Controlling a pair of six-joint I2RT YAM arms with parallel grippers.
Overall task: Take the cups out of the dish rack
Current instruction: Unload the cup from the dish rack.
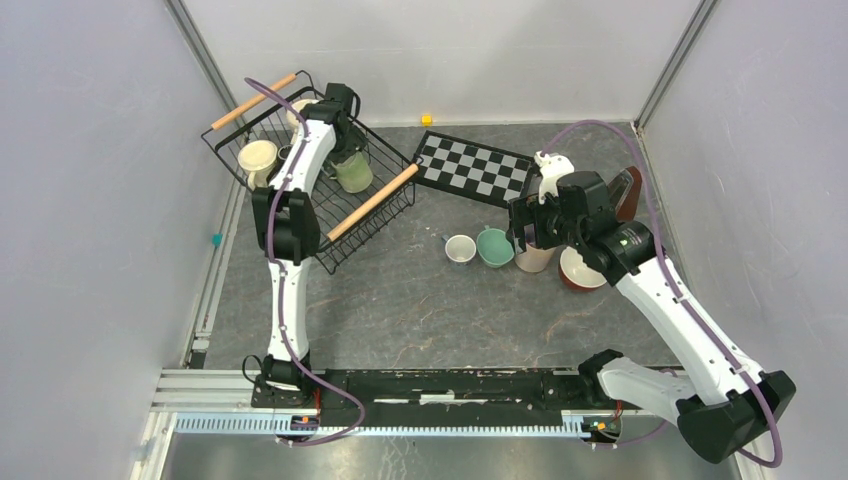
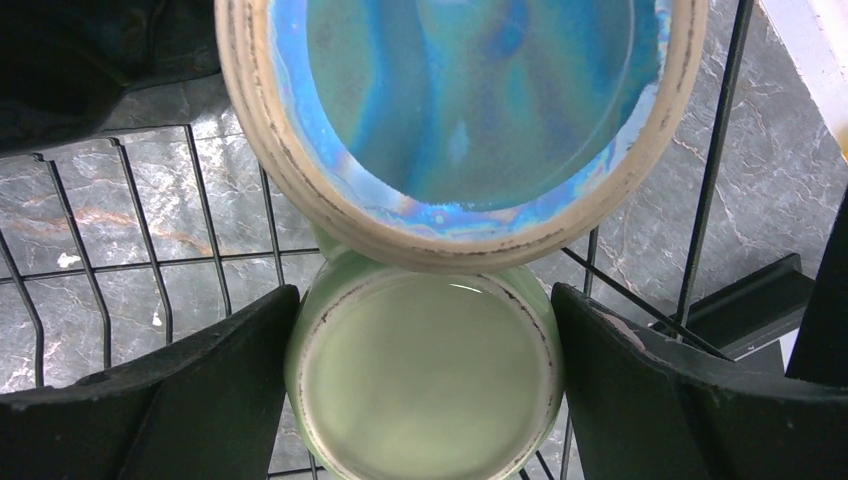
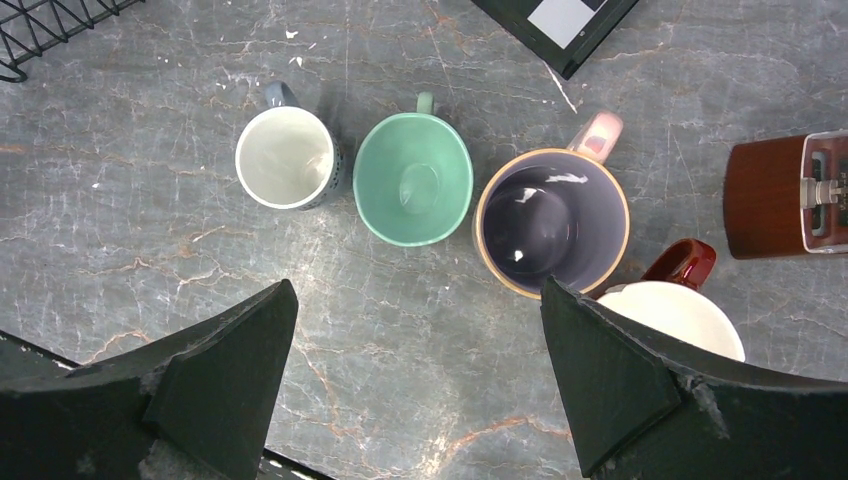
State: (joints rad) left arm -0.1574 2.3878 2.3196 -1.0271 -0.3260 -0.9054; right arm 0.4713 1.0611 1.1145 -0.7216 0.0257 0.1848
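Left gripper (image 2: 423,300), jaws closed, grips the green mug (image 2: 425,385) in the rack (image 1: 372,202); next it must lift clear.

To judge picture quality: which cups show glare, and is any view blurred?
Left wrist view: rainbow-blue sheen on the underside of the large cup, a small glint on the light green cup. Right wrist view: white glints inside the purple-lined cup, sharp. Top view: even light, soft shadows, no blur.

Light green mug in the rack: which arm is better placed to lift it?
Left. The left gripper grips the light green ceramic mug inside the black wire rack; the right gripper hangs open over mugs outside it.
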